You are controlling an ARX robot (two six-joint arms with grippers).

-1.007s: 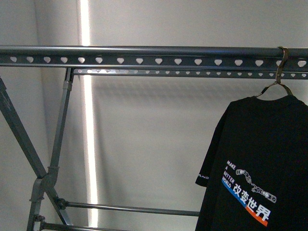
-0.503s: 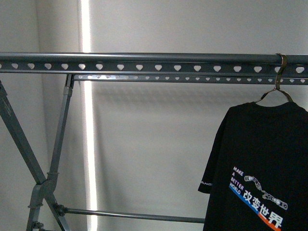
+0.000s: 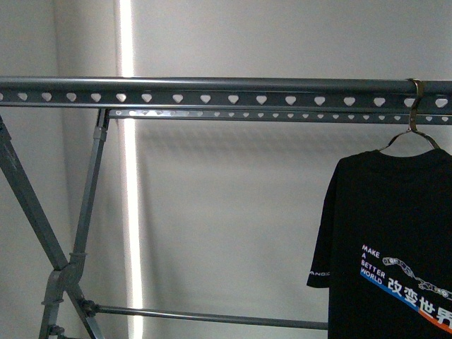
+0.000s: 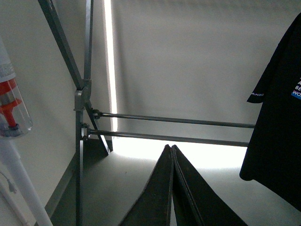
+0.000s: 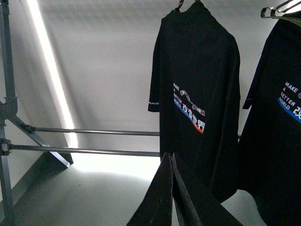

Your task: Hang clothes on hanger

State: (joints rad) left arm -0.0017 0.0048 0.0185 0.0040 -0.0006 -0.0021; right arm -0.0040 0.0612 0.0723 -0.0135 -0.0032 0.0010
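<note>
The black T-shirt (image 3: pixel 395 240) with white "MAKE A BETTER WORLD" print hangs from a hook (image 3: pixel 415 106) over the top rail of the grey rack (image 3: pixel 212 90), at the right edge of the front view. Its sleeve shows in the left wrist view (image 4: pixel 277 117). The right wrist view shows it whole (image 5: pixel 197 94), with a second black printed T-shirt (image 5: pixel 277 117) hanging beside it. My left gripper (image 4: pixel 171 147) is shut and empty. My right gripper (image 5: pixel 170 154) is shut and empty, below and in front of the shirts.
The rack's slanted legs (image 3: pixel 42 233) and low cross bars (image 3: pixel 212 316) stand at the left and bottom. A white and orange appliance (image 4: pixel 11 113) stands beside the rack in the left wrist view. A grey wall with a bright vertical strip (image 3: pixel 127 176) is behind.
The front view has shifted: the T-shirt and its hook now sit further right and lower in the picture. The shirt stays hung on the rail.
</note>
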